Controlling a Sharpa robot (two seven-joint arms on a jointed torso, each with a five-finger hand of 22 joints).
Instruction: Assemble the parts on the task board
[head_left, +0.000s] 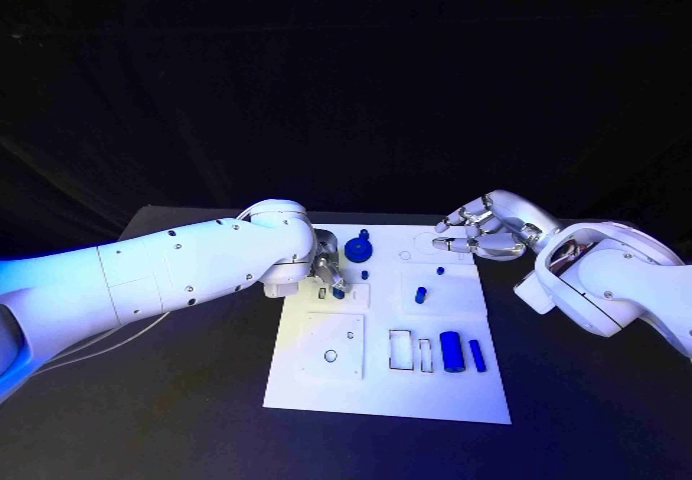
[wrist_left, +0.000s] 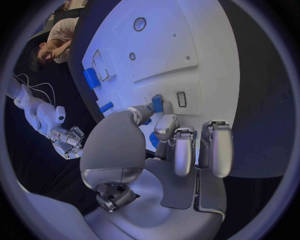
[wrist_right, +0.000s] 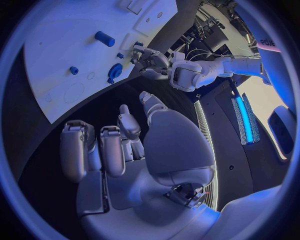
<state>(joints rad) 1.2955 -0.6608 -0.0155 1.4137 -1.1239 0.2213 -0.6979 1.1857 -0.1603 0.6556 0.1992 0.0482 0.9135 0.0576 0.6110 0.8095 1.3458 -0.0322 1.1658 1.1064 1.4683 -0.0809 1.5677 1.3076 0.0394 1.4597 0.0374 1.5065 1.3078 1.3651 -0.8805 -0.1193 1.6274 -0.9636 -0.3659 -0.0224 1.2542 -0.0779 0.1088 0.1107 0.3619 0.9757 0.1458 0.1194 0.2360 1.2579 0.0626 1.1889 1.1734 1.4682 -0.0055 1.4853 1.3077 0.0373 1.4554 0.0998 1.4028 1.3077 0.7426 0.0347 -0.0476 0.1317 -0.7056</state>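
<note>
White task board (head_left: 378, 395) fills the lower middle of the head view, a large plate on the black table (head_left: 173, 420), and most of the work on it looks unfinished to me. Along its lower right, a blue cylinder (head_left: 453, 351) and a slimmer blue bar (head_left: 477, 355) lie loose beside two open rectangular slots (head_left: 402, 350), which reads as parts waiting to be seated. A raised white block (head_left: 335, 346) at the lower left of the board shows an unfilled round hole.

Nearer the top of the board, a round blue knob (head_left: 359, 246) seems to stand in place, and a small blue peg (head_left: 421, 294) sits upright at centre right; I judge these two may be already placed, though that is hard to tell.

At centre left of the head view, the left hand (head_left: 326, 272) hangs over the board's upper left and pinches a small blue piece (wrist_left: 157, 104) between thumb and a fingertip, just above a small rectangular slot (wrist_left: 181, 98), its other fingers curled in side by side. At the upper right, the right hand (head_left: 479, 232) hovers past the board's top edge, fingers loosely curled and holding nothing.
</note>
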